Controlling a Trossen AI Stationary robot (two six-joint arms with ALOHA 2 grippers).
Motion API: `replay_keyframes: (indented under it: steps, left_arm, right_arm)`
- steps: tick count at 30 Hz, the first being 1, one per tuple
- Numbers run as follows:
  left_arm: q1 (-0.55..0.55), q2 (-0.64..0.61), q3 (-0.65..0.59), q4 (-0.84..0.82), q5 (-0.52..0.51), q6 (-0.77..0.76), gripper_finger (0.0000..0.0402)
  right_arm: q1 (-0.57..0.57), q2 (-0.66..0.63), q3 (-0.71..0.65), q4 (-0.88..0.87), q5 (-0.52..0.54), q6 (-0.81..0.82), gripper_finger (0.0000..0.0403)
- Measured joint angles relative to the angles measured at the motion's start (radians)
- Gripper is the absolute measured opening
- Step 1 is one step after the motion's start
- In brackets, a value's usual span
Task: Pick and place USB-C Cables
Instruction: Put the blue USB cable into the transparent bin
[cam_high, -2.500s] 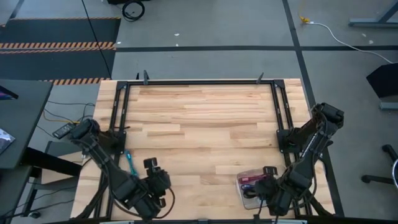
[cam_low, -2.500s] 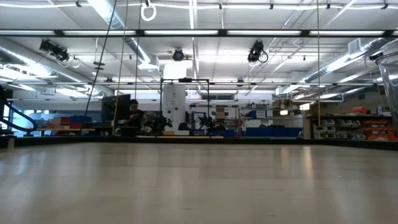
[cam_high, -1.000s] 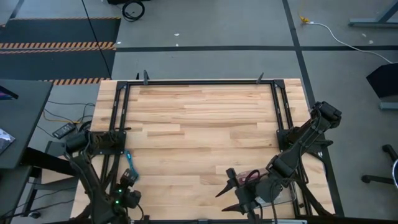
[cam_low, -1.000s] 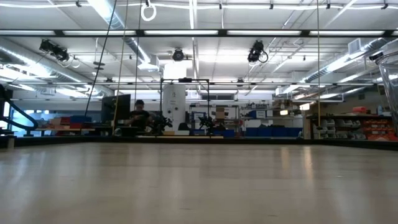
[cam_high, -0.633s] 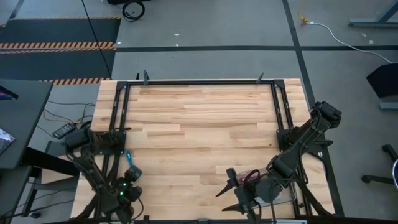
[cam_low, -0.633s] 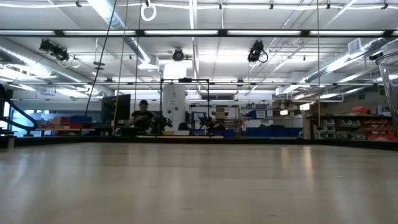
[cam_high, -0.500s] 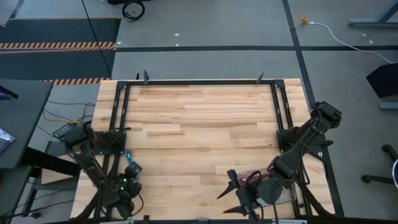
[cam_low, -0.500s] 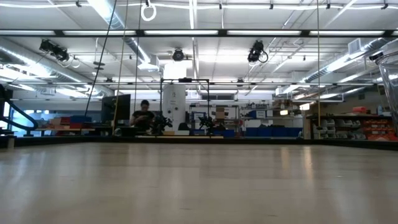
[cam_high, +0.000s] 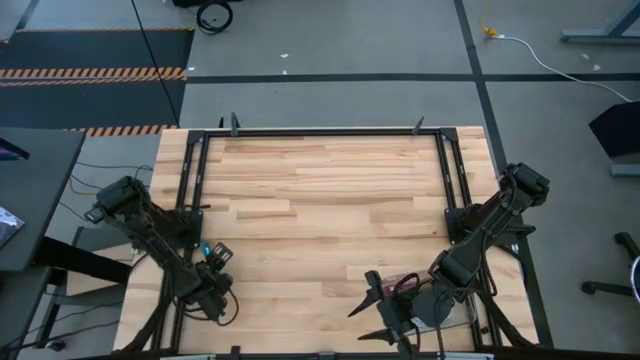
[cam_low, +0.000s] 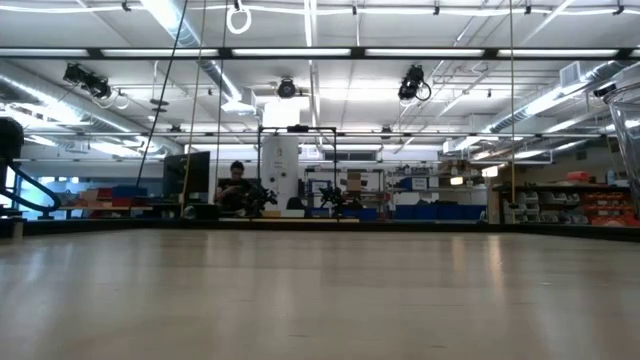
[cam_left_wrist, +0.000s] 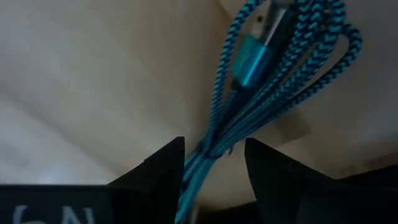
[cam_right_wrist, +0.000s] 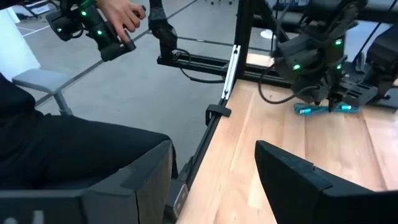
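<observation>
Teal cable (cam_left_wrist: 273, 81) lies at the table's (cam_high: 320, 190) left edge, its strands running between the left gripper's (cam_left_wrist: 214, 165) parted fingers, not yet pinched. Judged best: centre on the bundle's waist, then close. Right gripper (cam_right_wrist: 214, 168) waits spread wide, empty, near right.

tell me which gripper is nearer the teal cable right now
Left. The left gripper straddles the teal cable, fingers either side. The right gripper sits open across the table, beside the clear tray.
</observation>
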Motion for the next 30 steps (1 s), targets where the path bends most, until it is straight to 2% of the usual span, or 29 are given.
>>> replay_keyframes:
  steps: [5,9,15,17,22,27,30]
  left_arm:
    - [0.065,-0.015,-0.034,0.057,0.046,0.075,0.0163]
    - [0.118,-0.015,-0.037,0.092,0.05,0.094,0.0132]
    - [0.187,-0.015,-0.027,0.12,0.065,-0.125,0.0043]
    - [0.206,-0.012,-0.005,0.134,0.056,-0.188,0.0028]
    - [0.239,-0.01,0.082,0.194,-0.143,-0.267,0.0028]
    - [0.26,-0.01,0.204,0.296,-0.401,-0.19,0.0028]
    - [0.261,-0.01,0.257,0.424,-0.572,-0.151,0.0028]
  right_arm:
    - [0.009,0.0,0.0,-0.006,0.0,0.03,0.0236]
    - [0.013,0.0,0.0,-0.003,0.0,0.03,0.0236]
    - [0.012,0.0,0.0,0.002,0.0,0.013,0.0236]
    - [0.012,0.0,0.0,0.002,0.0,-0.01,0.0236]
    - [-0.002,0.0,0.0,0.004,0.0,-0.053,0.0236]
    - [-0.007,0.0,0.0,0.011,0.0,-0.061,0.0236]
    - [-0.007,0.0,0.0,0.011,-0.001,-0.061,0.0236]
